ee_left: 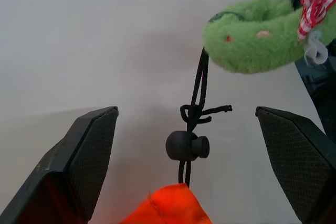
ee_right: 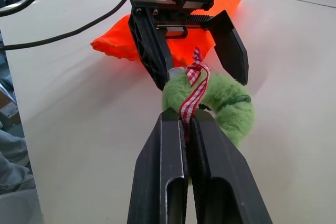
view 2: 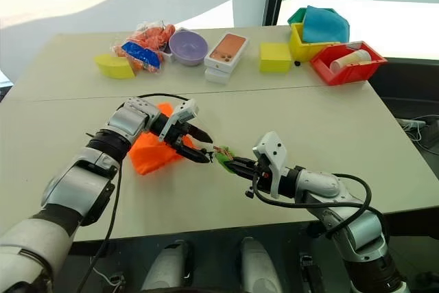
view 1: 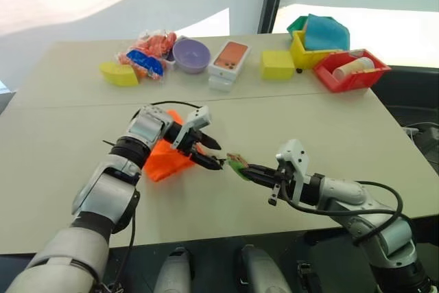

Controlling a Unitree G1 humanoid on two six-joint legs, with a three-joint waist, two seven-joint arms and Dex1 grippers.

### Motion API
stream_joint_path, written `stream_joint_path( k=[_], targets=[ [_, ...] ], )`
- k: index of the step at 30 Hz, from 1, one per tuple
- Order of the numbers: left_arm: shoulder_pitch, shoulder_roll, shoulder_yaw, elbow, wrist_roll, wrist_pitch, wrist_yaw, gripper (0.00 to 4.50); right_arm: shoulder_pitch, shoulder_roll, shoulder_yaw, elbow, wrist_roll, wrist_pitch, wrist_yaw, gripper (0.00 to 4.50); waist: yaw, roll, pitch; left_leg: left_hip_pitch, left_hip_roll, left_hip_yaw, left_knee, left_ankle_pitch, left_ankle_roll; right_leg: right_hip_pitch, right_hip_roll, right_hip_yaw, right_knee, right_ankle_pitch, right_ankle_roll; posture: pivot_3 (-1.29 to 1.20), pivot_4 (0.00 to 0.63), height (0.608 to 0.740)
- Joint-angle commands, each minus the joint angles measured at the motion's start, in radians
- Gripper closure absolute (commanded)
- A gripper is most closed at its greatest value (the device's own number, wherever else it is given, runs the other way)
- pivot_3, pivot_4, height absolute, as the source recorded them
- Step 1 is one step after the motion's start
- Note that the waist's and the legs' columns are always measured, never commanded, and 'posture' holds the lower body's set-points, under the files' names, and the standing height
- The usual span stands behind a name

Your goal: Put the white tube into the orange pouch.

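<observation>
Right fingers point(ee_right: 186, 129) pinch green tassel point(ee_right: 231, 108); left fingers point(view 1: 206, 150) gape over orange pouch point(view 1: 168, 159).

Silver-grey arms, black cables, black fingers point(ee_right: 157, 51)

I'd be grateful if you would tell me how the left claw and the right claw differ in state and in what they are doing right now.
The left claw is open, its fingers on either side of the orange pouch's black cord; the right claw is shut. The left claw holds nothing, while the right claw pinches the green tassel by its red-checked ribbon. Both have two black fingers and meet over the table at the pouch's cord end.
</observation>
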Motion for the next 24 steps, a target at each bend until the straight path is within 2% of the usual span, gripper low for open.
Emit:
stream_joint_path(
  k=[1,9,12,16,17,19,20,24],
  targets=[
    [-0.031,-0.001,0.015,0.020,0.022,-0.023,-0.008,0.02,-0.010,-0.006,-0.015,-0.036,0.011,-0.020,0.004,4.50,0.001,0.000,0.000,0.000,0.000,0.000,0.000,0.000,0.000,0.000,0.000,0.000,0.000,0.000,0.000,0.00,0.150,0.740],
    [-0.019,0.002,0.020,0.039,0.049,-0.024,-0.024,0.02,-0.024,-0.007,-0.011,-0.027,0.009,-0.025,0.010,4.50,0.000,0.000,0.000,0.000,0.000,0.000,0.000,0.000,0.000,0.000,0.000,0.000,0.000,0.000,0.000,0.00,0.150,0.740],
    [-0.022,-0.001,0.029,0.045,0.044,-0.016,-0.026,0.75,-0.024,-0.007,-0.010,-0.027,0.008,-0.025,0.010,4.50,0.000,0.000,0.000,0.000,0.000,0.000,0.000,0.000,0.000,0.000,0.000,0.000,0.000,0.000,0.000,0.00,0.150,0.740],
    [-0.025,-0.002,0.035,0.051,0.042,-0.013,-0.030,2.79,-0.022,-0.007,-0.011,-0.029,0.007,-0.025,0.009,4.50,0.001,0.000,0.000,0.000,0.000,0.000,0.000,0.000,0.000,0.000,0.000,0.000,0.000,0.000,0.000,0.00,0.150,0.740],
    [-0.026,-0.002,0.036,0.052,0.042,-0.013,-0.030,3.13,-0.022,-0.007,-0.011,-0.029,0.007,-0.025,0.008,4.50,0.001,0.000,0.000,0.000,0.000,0.000,0.000,0.000,0.000,0.000,0.000,0.000,0.000,0.000,0.000,0.00,0.150,0.740],
    [-0.026,-0.003,0.040,0.054,0.040,-0.017,-0.029,4.09,-0.021,-0.007,-0.011,-0.029,0.005,-0.025,0.007,4.50,0.001,0.000,0.000,0.000,0.000,0.000,0.000,0.000,0.000,0.000,0.000,0.000,0.000,0.000,0.000,0.00,0.150,0.740],
    [-0.023,-0.002,0.044,0.050,0.039,-0.024,-0.024,4.31,-0.020,-0.007,-0.012,-0.030,0.005,-0.025,0.006,4.50,0.001,0.000,0.000,0.000,0.000,0.000,0.000,0.000,0.000,0.000,0.000,0.000,0.000,0.000,0.000,0.00,0.150,0.740],
    [-0.003,0.009,0.058,0.027,0.037,-0.064,-0.009,4.30,-0.020,-0.005,-0.014,-0.023,-0.012,-0.033,-0.009,4.50,0.001,0.000,0.000,0.000,0.000,0.000,0.000,0.000,0.000,0.000,0.000,0.000,0.000,0.000,0.000,0.00,0.150,0.740]
  ],
)
